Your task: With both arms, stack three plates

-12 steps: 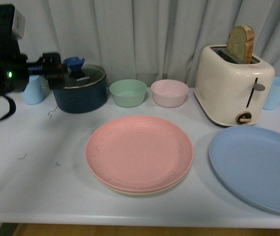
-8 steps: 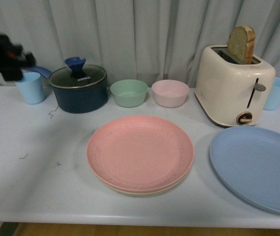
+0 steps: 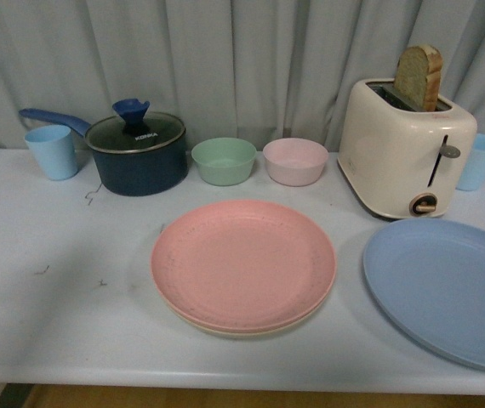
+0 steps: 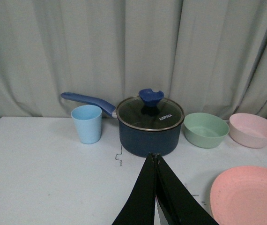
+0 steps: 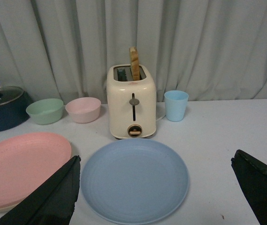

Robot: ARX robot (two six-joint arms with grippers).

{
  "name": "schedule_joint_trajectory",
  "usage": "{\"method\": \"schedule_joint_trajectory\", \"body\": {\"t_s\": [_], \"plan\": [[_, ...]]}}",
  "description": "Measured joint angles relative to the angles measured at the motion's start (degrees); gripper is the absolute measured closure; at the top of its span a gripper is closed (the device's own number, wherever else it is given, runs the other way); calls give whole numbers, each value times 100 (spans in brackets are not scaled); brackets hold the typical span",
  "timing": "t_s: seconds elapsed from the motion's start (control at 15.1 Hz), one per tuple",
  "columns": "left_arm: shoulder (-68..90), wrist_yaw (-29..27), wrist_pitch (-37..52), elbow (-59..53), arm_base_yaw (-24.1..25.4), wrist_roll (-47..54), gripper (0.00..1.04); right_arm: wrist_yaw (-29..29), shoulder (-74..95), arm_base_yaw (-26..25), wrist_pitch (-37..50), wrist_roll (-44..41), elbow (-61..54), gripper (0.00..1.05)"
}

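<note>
blue plate left to stack

the pink plate (image 3: 242, 263) sits on the beige plate (image 3: 238, 333) at mid worktop (image 3: 55, 323), with only a beige rim showing. the blue plate (image 3: 442, 289) lies flat to the right, apart from them, just near of the toaster (image 3: 404, 157). the right gripper (image 5: 153, 161) faces it, spread wide. the left gripper (image 4: 154, 157) is pinched together, empty. likely risks: the shallow matte rim slipping from a thin pinch, or the lifted plate clipping the toaster or knocking the stack off-centre.

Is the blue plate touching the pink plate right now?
Apart. The front view shows a bare strip of table running between the blue plate and the pink plate, so their rims do not meet.
</note>
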Motion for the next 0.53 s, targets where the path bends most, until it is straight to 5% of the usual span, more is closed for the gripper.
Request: {"method": "schedule_joint_trajectory", "body": {"t_s": [0.53], "plan": [[-2389, 9, -1342, -1224, -11, 4, 103, 0, 0, 0, 0, 0, 0, 6]]}}
